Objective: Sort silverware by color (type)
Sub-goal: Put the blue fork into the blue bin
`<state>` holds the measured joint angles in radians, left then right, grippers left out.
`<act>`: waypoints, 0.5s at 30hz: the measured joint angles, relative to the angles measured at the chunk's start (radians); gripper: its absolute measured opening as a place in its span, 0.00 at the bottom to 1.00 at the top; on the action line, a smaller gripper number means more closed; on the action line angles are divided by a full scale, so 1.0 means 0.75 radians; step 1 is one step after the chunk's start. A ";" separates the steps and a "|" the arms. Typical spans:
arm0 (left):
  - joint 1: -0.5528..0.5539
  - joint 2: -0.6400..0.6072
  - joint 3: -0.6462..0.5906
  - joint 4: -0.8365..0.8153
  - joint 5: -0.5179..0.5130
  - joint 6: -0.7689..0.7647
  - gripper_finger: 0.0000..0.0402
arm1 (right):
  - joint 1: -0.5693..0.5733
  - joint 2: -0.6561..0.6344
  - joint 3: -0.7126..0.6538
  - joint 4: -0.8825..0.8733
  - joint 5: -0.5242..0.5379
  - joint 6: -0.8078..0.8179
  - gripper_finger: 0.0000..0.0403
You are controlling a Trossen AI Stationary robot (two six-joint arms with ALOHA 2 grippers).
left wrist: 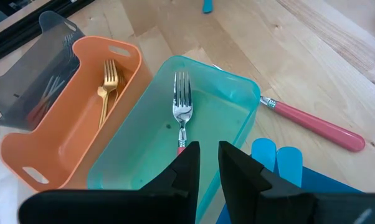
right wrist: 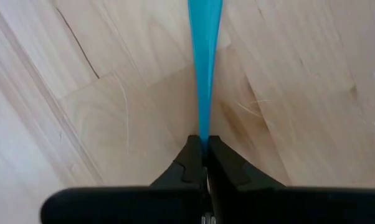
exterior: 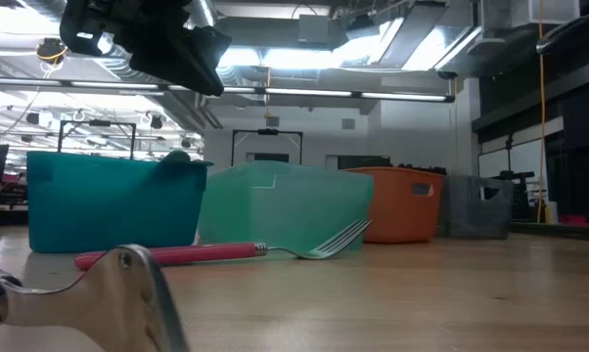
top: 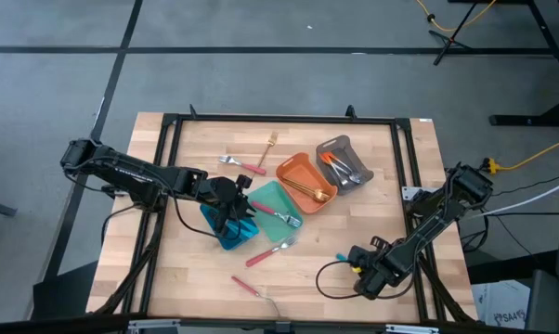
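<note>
My right gripper [right wrist: 205,163] stands near the table's near right corner [top: 365,272], pointing down, shut on a blue-handled utensil [right wrist: 205,56] that lies on the wood [top: 340,257]. My left gripper [left wrist: 209,163] hovers over the blue tray [top: 231,234] and the teal tray [top: 270,199], its fingers a narrow gap apart with nothing between them. Ahead of it a red-handled fork [left wrist: 182,106] lies flat in the teal tray [left wrist: 231,118], its handle running under one finger. Two light blue handles [left wrist: 275,155] lie in the blue tray. My right gripper pinches the blue handle's near end [right wrist: 204,138] between its two fingertips. The fingers come from above, pointing down, and the handle runs straight away from them. The utensil lies flat on the table.
The orange tray [top: 305,181] holds gold forks [left wrist: 108,84]. The grey tray [top: 346,163] holds several utensils. Loose on the table: a gold fork [top: 268,147], a red-handled fork [top: 242,164], another [top: 270,250] by the teal tray, and one [top: 247,286] near the front edge.
</note>
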<state>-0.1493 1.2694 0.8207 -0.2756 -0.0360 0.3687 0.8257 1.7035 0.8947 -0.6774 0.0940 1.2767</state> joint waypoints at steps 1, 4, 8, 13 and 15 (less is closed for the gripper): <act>0.000 0.000 0.000 0.000 0.000 0.000 0.13 | 0.001 0.000 0.002 0.007 0.011 0.002 0.01; 0.001 0.000 0.000 0.000 0.000 0.000 0.13 | 0.003 0.001 0.013 0.008 0.064 0.004 0.00; 0.001 0.000 0.000 0.001 0.000 0.000 0.13 | 0.002 0.003 0.029 0.017 0.130 0.006 0.00; 0.001 0.000 0.000 0.000 0.000 0.000 0.13 | -0.010 0.011 0.072 0.056 0.352 0.025 0.00; 0.001 0.000 0.000 0.001 0.000 0.000 0.13 | -0.009 0.006 0.104 0.050 0.435 0.017 0.00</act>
<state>-0.1490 1.2694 0.8207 -0.2750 -0.0360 0.3687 0.8188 1.7081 0.9725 -0.6400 0.4205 1.2892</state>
